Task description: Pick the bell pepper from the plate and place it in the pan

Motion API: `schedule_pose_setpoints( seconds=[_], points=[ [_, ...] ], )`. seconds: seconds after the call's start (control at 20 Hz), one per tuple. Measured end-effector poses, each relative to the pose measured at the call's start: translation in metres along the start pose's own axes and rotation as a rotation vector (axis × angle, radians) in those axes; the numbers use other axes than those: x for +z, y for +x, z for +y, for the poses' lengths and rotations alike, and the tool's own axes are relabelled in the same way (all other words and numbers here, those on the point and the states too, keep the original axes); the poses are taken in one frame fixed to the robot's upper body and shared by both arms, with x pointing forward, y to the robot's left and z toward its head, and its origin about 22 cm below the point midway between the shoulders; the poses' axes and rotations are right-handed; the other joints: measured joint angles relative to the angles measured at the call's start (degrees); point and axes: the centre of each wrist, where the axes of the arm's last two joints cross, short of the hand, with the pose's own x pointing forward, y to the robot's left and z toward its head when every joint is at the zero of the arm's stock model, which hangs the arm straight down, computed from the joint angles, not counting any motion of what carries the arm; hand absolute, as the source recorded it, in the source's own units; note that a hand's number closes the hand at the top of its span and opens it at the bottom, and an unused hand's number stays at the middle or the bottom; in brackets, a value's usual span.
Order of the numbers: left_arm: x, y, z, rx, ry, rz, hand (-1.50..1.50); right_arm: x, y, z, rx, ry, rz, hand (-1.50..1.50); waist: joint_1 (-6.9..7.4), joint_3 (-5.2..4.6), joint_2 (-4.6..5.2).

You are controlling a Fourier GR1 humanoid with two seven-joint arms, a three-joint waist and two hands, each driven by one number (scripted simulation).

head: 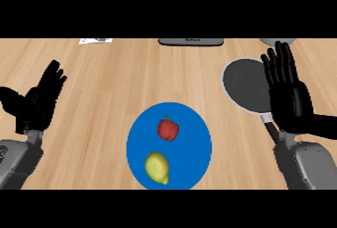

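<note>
So the bell pepper (168,129) is a small red one with a dark little stem pointing up-frame, lying in the upper middle of the plate (139,129), just below the frame's centre. The plate's plain blue, flat, round but looking taller than wide, sitting in the lower middle of the frame. The pan (245,87) is up in the right half, near the plate's upper right edge but not touching it, dark grey inside with a pale rim, handle running toward the lower right.
</note>
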Motion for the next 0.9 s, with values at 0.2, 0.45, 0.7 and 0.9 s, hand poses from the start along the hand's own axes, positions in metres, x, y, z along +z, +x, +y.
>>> schedule_pose_setpoints(
  seconds=[0.2,0.45,0.7,0.9],
  points=[
    [0.016,-0.027,-0.012,0.077,0.027,0.102,0.00,0.017,-0.011,0.031,0.097,-0.113,0.059,1.50,0.40,0.88,-0.30],
    [0.042,-0.064,-0.030,0.178,0.055,0.260,0.00,0.055,-0.047,0.045,0.367,-0.287,0.159,-1.50,0.48,0.78,-0.37],
    [0.060,-0.082,-0.041,0.221,0.056,0.331,0.00,0.096,-0.074,0.067,0.622,-0.408,0.109,-1.50,0.80,0.86,-0.56],
    [0.068,-0.087,-0.049,0.244,0.054,0.349,0.00,0.134,-0.093,0.078,0.775,-0.471,0.114,-1.50,0.88,1.02,-0.45]
  ],
)
